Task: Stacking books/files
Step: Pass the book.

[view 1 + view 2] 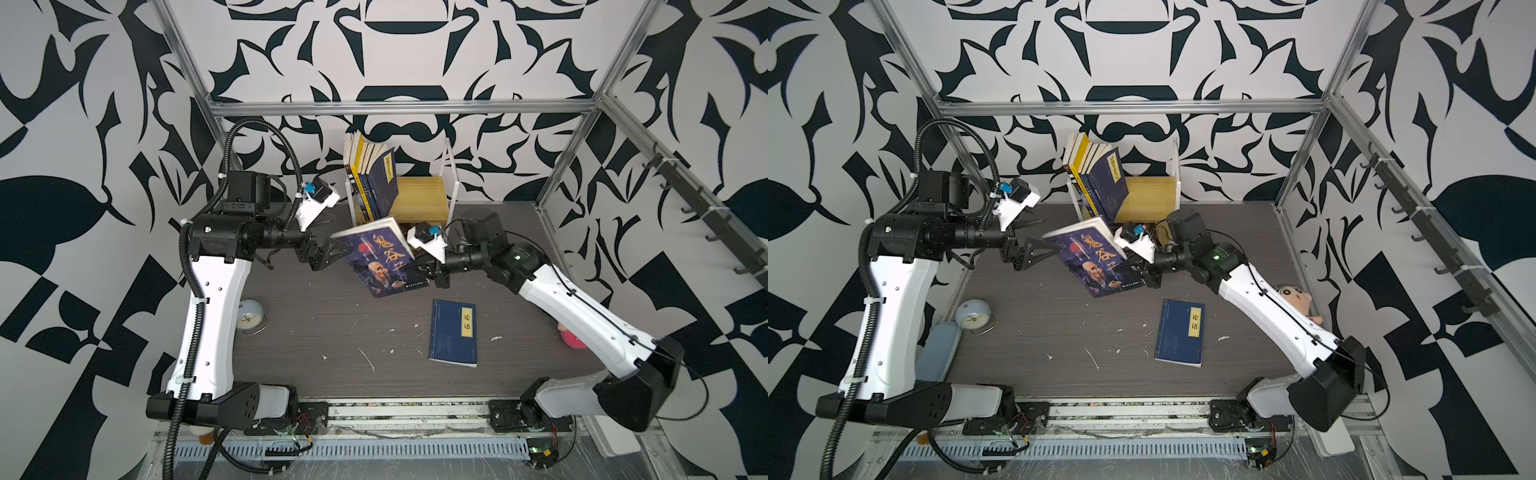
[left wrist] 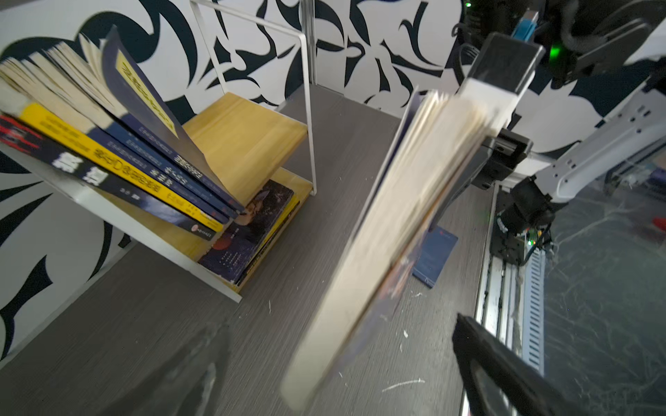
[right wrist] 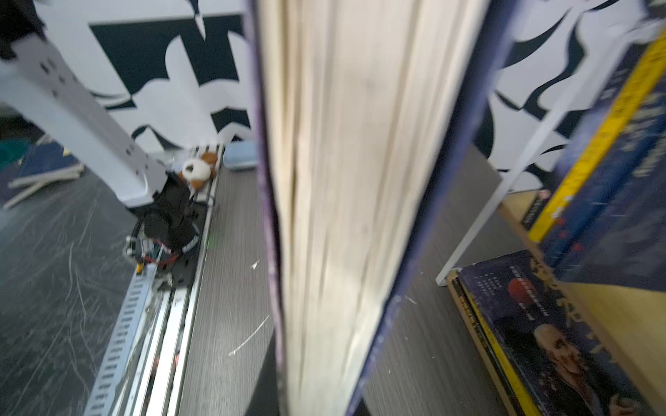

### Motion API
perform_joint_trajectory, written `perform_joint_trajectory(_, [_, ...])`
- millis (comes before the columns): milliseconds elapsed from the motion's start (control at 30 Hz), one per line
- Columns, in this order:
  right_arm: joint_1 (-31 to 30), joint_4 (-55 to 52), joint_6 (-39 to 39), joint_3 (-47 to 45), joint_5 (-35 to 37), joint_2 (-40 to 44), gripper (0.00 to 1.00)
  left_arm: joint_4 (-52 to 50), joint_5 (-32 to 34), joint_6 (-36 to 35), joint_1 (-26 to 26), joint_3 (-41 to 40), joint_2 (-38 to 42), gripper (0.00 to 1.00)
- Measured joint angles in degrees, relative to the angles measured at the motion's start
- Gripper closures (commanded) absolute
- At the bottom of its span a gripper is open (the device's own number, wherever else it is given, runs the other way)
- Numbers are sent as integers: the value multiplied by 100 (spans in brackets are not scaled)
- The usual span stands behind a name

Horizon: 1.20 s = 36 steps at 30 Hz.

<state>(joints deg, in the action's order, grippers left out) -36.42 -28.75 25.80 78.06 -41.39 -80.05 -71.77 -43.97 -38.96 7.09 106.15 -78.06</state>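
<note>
A dark purple-blue book with an old man's face [image 1: 380, 259] [image 1: 1096, 262] hangs tilted above the table. My right gripper [image 1: 419, 270] [image 1: 1133, 270] is shut on its right edge; in the right wrist view the page block [image 3: 346, 180] hides the fingers. My left gripper [image 1: 338, 251] [image 2: 338, 360] stands open at the book's left end, its fingers [image 2: 483, 353] wide apart on either side of the pages [image 2: 389, 223]. A navy book with a yellow label [image 1: 454, 332] [image 1: 1180, 332] lies flat on the table. Several books [image 1: 372, 178] [image 2: 119, 144] lean on the rack's upper board.
The white wire rack [image 1: 451, 178] with wooden boards stands at the back; another face-cover book [image 3: 551, 335] lies on its lower board. An alarm clock [image 1: 974, 318] and a light-blue pencil case [image 1: 938, 353] sit at the left, a plush toy [image 1: 1293, 297] at the right.
</note>
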Motion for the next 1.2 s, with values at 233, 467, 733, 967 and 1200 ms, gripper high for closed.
perform_joint_trajectory(233, [-369,-1086,925,101,422,-522,100,-343,-133,-750,0,-745,-35,0])
perform_joint_trajectory(467, [-533,-1272,1198,575,525,-647,100,-476,-448,-1126,151,-1370,-55,3])
perform_joint_trajectory(733, [-579,-1272,1314,793,525,-763,100,-466,-699,-1165,229,-1947,-52,61])
perform_joint_trajectory(967, [-581,-728,1191,634,890,-717,51,136,-1034,-332,63,-2159,57,100])
perform_joint_trajectory(1200, [-1187,787,1379,-597,3051,153,31,2330,-1458,2863,-636,-3440,439,100])
